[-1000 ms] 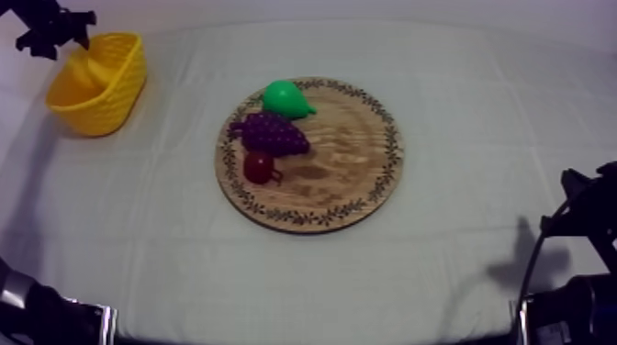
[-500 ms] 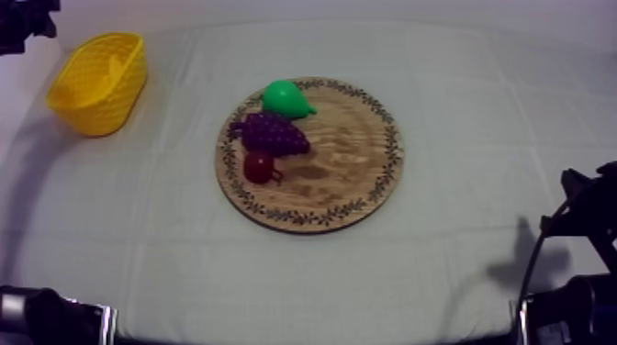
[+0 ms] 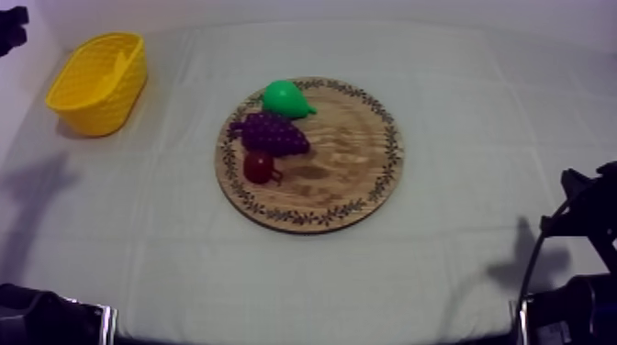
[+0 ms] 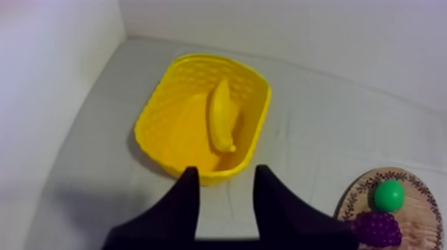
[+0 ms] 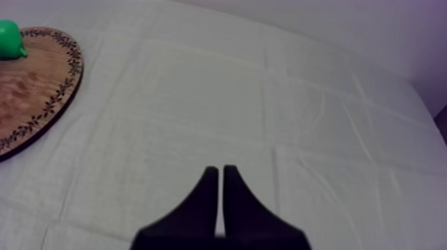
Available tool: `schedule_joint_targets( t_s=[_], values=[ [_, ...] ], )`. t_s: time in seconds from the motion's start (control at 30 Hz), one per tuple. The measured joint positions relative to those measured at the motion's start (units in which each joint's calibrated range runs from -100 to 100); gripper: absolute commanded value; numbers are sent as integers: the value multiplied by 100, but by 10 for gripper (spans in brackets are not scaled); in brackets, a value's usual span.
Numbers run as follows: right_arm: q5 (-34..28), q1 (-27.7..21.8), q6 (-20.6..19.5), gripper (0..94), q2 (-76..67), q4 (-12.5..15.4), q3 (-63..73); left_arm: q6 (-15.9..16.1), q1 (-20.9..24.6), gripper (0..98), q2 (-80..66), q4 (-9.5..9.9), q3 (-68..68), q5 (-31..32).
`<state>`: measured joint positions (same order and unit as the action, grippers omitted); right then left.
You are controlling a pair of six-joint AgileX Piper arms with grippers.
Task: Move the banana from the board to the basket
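Banana [image 4: 221, 116] lies lengthwise in the basket [image 4: 165, 129], clear of the board [image 3: 353, 151].

Nearest, the right gripper [image 5: 218, 170] sits low at the table's right side. Its fingers are pressed together on nothing, over bare cloth [image 3: 477, 257]. The board's rim is well apart from it. Open cloth runs along the whole near edge and up the right side.

The board sits mid-table with bare cloth on every side. Its right half is bare wood. On its left half the small red fruit [image 3: 259, 167] is nearest and touches the grapes [image 3: 271, 133]. The pear [image 3: 286, 97] lies beyond them at the far rim.

A wide strip of bare cloth separates the board from the basket. The basket stands at the far left, close to the cloth's left edge and the wall.

The left gripper [image 4: 226, 171] hangs above the basket's near rim, fingers apart with nothing between them. In the top view it is at the far-left corner, beside the basket and not touching it.
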<state>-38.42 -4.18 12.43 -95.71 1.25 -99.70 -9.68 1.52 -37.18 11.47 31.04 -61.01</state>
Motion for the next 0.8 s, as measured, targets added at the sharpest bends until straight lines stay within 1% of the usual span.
schedule_joint_targets(
  t_s=[0.2, 0.3, 0.53, 0.67, 0.8],
  values=[
    [9, 0, 0, 6, 0, 0, 0, 1, -8, 146, -927, -7, 1036, 619],
    [9, 0, 0, 6, 0, 0, 0, 50, -62, 113, -1358, -18, 1513, 919],
    [9, 0, 7, 6, 0, 0, 0, 7, -159, 33, -2386, -18, 2703, 1614],
    [9, 0, 1, 6, 0, 0, 0, -28, -184, 9, -3044, -18, 3394, 1981],
    [9, 0, 1, 6, 0, 0, 0, -119, -188, 3, -3784, -8, 4083, 2044]
  ],
)
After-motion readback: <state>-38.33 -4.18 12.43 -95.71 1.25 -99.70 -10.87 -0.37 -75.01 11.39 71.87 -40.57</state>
